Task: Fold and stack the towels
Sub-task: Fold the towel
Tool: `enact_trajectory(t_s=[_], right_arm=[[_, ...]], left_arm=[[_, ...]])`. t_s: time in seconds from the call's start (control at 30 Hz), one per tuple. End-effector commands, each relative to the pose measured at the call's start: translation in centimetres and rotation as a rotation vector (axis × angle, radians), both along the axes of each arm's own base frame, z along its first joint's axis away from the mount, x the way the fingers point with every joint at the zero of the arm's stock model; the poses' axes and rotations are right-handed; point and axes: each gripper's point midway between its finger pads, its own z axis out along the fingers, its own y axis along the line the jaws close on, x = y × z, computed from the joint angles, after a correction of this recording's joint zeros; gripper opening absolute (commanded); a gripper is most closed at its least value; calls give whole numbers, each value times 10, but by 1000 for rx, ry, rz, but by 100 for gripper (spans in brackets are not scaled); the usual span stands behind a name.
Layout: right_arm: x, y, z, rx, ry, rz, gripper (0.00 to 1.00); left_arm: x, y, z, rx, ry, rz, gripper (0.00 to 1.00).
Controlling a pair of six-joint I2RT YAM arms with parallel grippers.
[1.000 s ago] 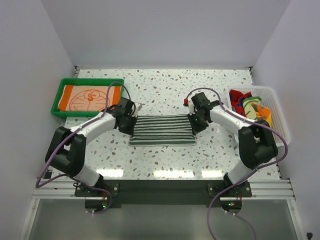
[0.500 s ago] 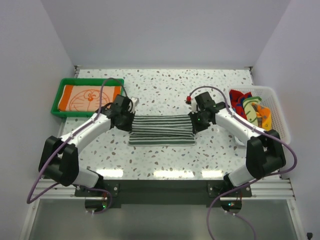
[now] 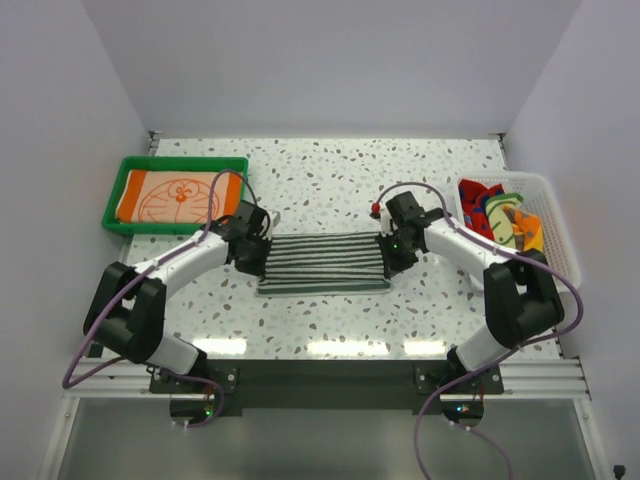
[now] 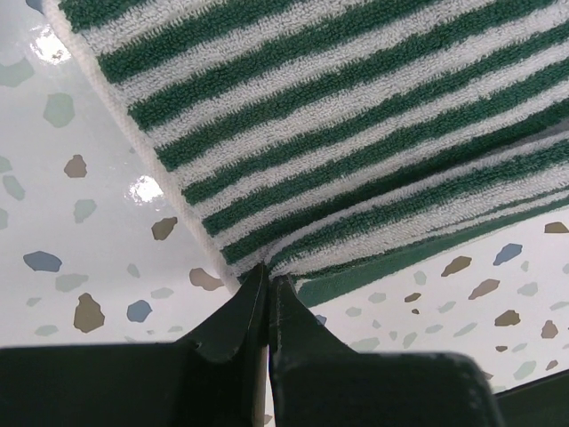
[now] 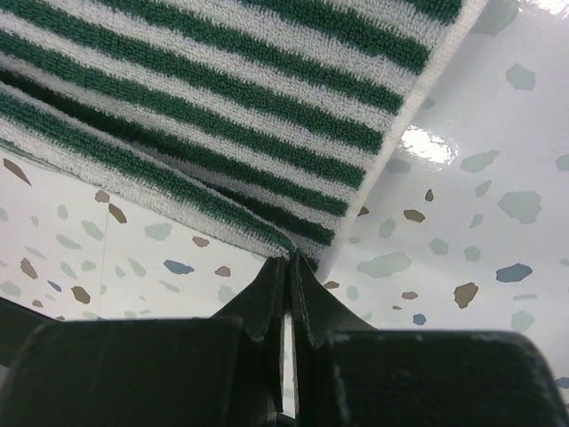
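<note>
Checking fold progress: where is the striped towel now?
Top view: the striped towel lies mid-table, its left end pinched by the left gripper, its right end by the right gripper.

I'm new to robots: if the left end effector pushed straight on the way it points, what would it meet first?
The striped towel. The left end effector is shut right at its folded corner, apparently pinching it, so cloth lies directly ahead.

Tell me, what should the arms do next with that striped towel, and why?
Probably let go of both corners together: each arm's jaws are shut on an end corner of the striped towel, which lies flat.
</note>
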Motion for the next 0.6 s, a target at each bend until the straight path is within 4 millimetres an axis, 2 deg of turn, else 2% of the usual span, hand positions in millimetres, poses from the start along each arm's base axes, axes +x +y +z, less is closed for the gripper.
enact_trajectory(t_s=[0.0, 0.4, 0.57], right_arm=[[-3, -5, -1, -20, 18, -25, 0], [2, -2, 13, 3, -18, -39, 0], [1, -2, 28, 12, -43, -46, 0]], left_arm=[[1, 6, 0, 24, -12, 40, 0], [2, 8, 7, 24, -22, 63, 0], [3, 7, 22, 10, -43, 76, 0]])
